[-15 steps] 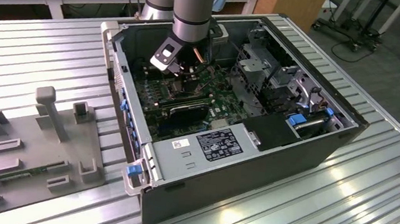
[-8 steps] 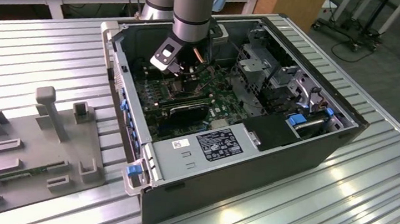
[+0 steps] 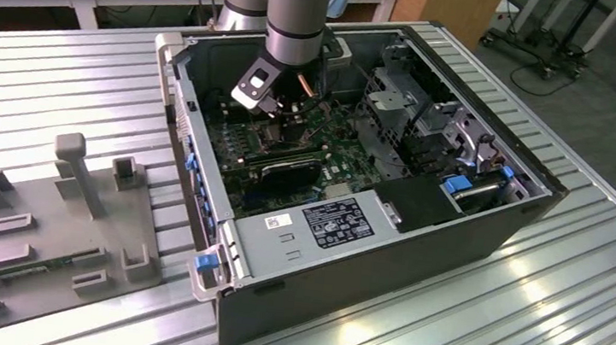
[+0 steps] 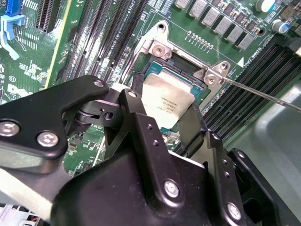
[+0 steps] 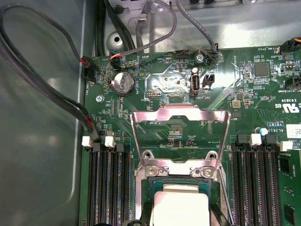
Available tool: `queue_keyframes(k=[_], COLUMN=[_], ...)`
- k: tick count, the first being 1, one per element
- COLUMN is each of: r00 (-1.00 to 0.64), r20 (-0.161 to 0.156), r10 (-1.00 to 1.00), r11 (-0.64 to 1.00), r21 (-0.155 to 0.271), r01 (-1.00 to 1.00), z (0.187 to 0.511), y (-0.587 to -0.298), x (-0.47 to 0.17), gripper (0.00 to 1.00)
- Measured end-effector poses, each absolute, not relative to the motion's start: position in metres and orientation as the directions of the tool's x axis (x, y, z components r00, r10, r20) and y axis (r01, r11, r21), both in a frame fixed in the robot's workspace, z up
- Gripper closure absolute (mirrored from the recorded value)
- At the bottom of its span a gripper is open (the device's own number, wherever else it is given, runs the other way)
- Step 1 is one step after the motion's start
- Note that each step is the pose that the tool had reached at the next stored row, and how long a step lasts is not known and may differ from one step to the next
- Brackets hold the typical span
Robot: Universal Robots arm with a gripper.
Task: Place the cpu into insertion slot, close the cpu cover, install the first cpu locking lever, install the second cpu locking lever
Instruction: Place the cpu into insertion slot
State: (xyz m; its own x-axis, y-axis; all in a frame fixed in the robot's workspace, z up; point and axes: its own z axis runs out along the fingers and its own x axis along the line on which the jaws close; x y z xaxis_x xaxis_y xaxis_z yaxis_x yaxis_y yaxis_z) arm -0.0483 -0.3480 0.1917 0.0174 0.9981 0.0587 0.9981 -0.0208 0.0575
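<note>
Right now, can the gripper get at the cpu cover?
Probably yes: the cpu cover is swung open beyond the insertion slot, nothing over it, with the gripper at the cpu nearby.

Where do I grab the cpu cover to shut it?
Probably pinch the cover by its free edge, opposite the hinge, coming from above. It's a thin frame swung open, so that edge sticks out clear. The gripper grips the cpu now.

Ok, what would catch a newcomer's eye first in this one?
The arm's gripper, deep inside the open computer case, is closed on the cpu right at the insertion slot. In the first wrist view the cpu cover lies swung back, open, beyond the slot.
</note>
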Motion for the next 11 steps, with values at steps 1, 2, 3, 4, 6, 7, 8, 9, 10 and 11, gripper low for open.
queue_keyframes(k=[1,2,3,4,6,7,8,9,10,11], r00=[0.017,0.017,0.017,0.017,0.017,0.017,0.017,0.017,0.017,0.017], r20=[0.059,0.059,0.058,0.059,0.059,0.059,0.059,0.059,0.06,0.059], r10=[0.998,0.998,0.998,0.998,0.998,0.998,0.998,0.998,0.998,0.998], r11=[-0.021,-0.021,-0.021,-0.021,-0.021,-0.021,-0.021,-0.021,-0.021,-0.021], r21=[0.057,0.057,0.057,0.057,0.058,0.057,0.058,0.058,0.058,0.058], r01=[0.998,0.998,0.998,0.998,0.998,0.998,0.998,0.998,0.998,0.998], z=[0.1917,0.1917,0.1917,0.1916,0.1915,0.1915,0.1914,0.1911,0.191,0.1911], y=[-0.348,-0.348,-0.348,-0.348,-0.348,-0.348,-0.3479,-0.3478,-0.3478,-0.3478], x=[-0.0483,-0.0483,-0.0483,-0.0483,-0.0483,-0.0483,-0.0482,-0.0482,-0.0481,-0.0482], gripper=[0.46,0.46,0.46,0.46,0.46,0.46,0.46,0.45,0.45,0.39])
